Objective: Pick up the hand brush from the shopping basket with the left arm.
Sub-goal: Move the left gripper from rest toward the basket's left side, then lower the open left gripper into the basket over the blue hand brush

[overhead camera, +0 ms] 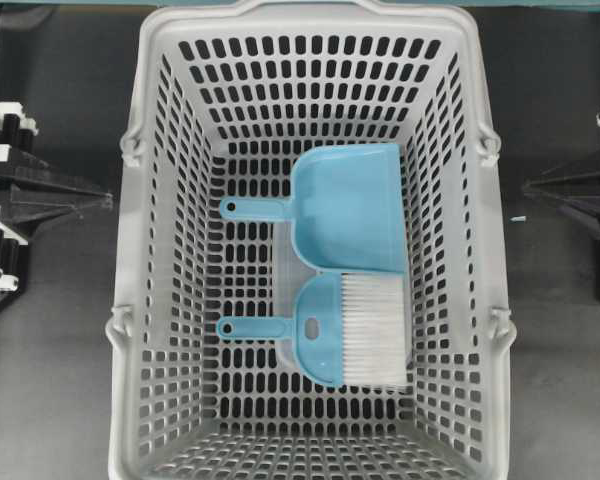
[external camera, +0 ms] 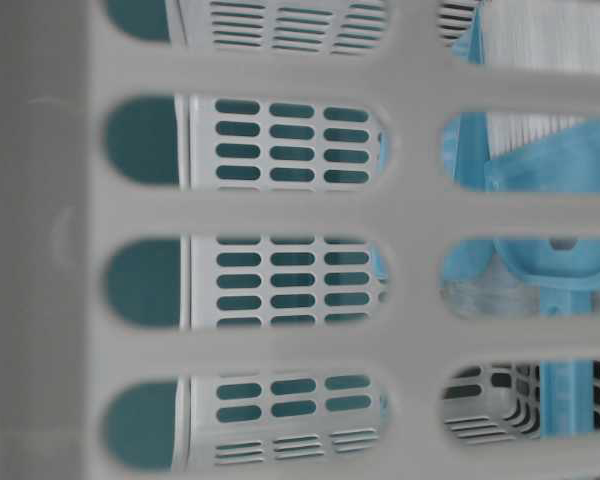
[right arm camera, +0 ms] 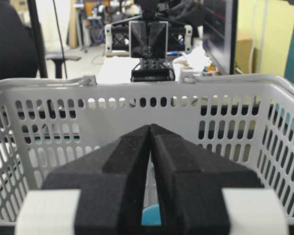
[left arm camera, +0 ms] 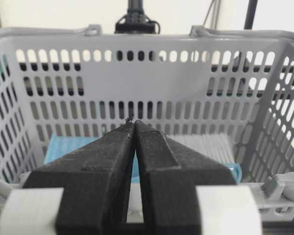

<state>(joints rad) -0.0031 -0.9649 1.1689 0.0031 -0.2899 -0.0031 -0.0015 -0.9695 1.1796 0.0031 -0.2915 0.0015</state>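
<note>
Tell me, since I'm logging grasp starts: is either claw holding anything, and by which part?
Nothing is held. The left claw and right claw are both shut and empty outside the shopping basket; the hand brush lies inside.

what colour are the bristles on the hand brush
White, on the light-blue hand brush; the bristles show best in the overhead view.

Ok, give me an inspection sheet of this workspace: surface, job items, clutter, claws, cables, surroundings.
Surface: dark table, a small pale speck at its right side.
Job items: brush lies flat on a clear plastic container in the grey basket, handle pointing left.
Clutter: blue dustpan in the basket, right beside the brush.
Claws: left claw shut, empty, outside the basket; right claw the same.
Cables: nothing seen on the table.
Surroundings: chair, monitor and desks beyond the basket.
</note>
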